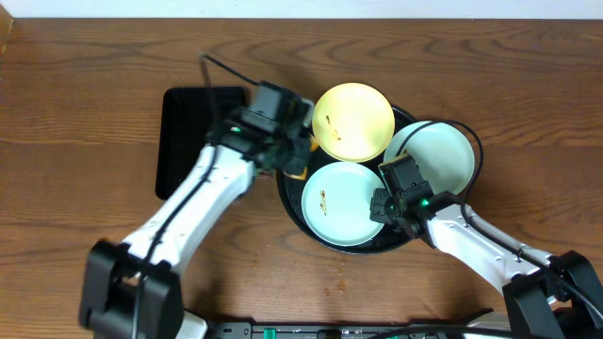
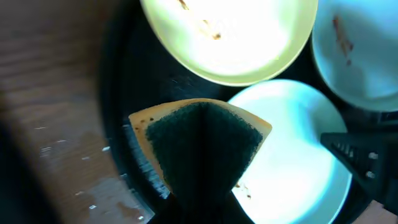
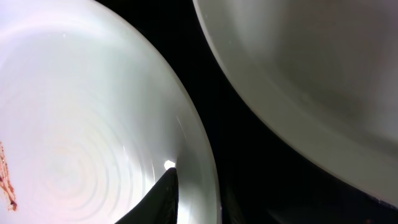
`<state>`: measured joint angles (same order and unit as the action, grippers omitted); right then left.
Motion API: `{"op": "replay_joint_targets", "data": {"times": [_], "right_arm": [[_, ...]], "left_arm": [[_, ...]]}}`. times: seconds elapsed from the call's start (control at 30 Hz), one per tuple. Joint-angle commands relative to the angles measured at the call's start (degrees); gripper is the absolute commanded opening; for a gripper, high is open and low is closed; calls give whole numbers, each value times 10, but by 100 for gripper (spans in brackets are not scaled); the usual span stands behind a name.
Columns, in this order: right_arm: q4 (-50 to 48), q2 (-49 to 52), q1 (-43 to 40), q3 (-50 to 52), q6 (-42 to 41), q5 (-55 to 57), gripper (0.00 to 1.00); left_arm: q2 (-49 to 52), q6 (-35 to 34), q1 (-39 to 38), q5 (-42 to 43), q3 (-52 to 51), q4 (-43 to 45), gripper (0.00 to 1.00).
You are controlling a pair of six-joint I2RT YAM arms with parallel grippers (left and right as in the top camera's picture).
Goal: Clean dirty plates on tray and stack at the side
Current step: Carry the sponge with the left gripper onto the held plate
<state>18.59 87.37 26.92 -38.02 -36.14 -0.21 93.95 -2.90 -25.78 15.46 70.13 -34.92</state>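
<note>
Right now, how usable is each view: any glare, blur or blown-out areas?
Overhead: sharp except for the blurred left arm, evenly lit, smears on the yellow plate readable. Left wrist: that plate blown out near white, table blurred, sponge fairly sharp. Right wrist: very close and soft, tray pure black between two mint plates, small glint on the near rim.

The brown wooden table carries a glossy round black tray right of centre; a smaller rectangular black tray lies flat just left of it; a few brown specks dot the wood in front.
</note>
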Motion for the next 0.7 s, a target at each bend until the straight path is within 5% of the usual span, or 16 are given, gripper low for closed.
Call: {"op": "replay_joint_targets", "data": {"times": [0.0, 0.67], "right_arm": [[1, 6, 8, 7, 11, 2, 22], [1, 6, 8, 7, 11, 1, 11]], "left_arm": [[42, 6, -23, -16, 14, 5, 8], [135, 61, -91, -33, 12, 17, 8]]}}
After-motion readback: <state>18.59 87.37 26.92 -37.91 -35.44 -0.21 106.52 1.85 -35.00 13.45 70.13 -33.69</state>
